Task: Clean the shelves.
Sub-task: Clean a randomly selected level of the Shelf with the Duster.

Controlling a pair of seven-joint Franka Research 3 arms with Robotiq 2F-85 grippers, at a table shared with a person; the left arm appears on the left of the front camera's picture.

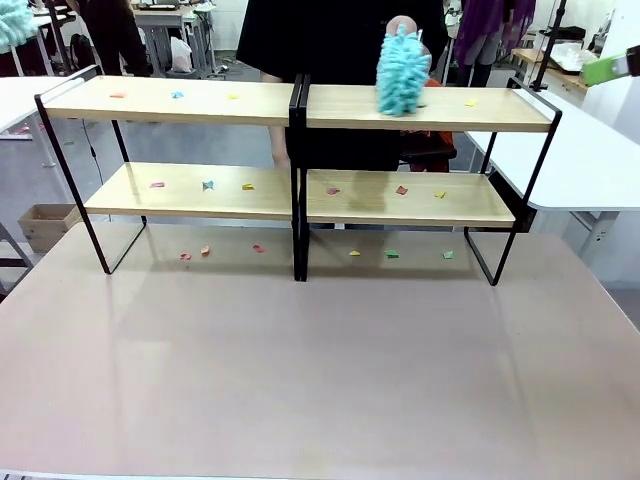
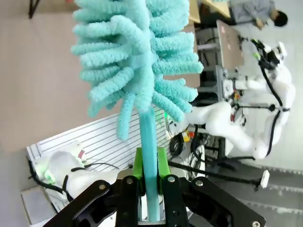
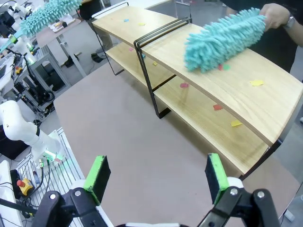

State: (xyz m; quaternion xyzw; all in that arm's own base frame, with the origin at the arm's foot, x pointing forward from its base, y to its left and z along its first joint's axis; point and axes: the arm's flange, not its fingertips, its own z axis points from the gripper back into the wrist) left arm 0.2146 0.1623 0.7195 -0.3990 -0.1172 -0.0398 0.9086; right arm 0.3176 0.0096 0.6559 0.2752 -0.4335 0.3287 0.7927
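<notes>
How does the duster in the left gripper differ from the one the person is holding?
The left gripper's duster is clamped by its handle in the shut left gripper; the person's duster is held in a hand. The person's duster lies with its head on the right rack's top board; the left gripper's duster is held high off to the racks' left, touching no board. Both have fluffy teal heads.
</notes>
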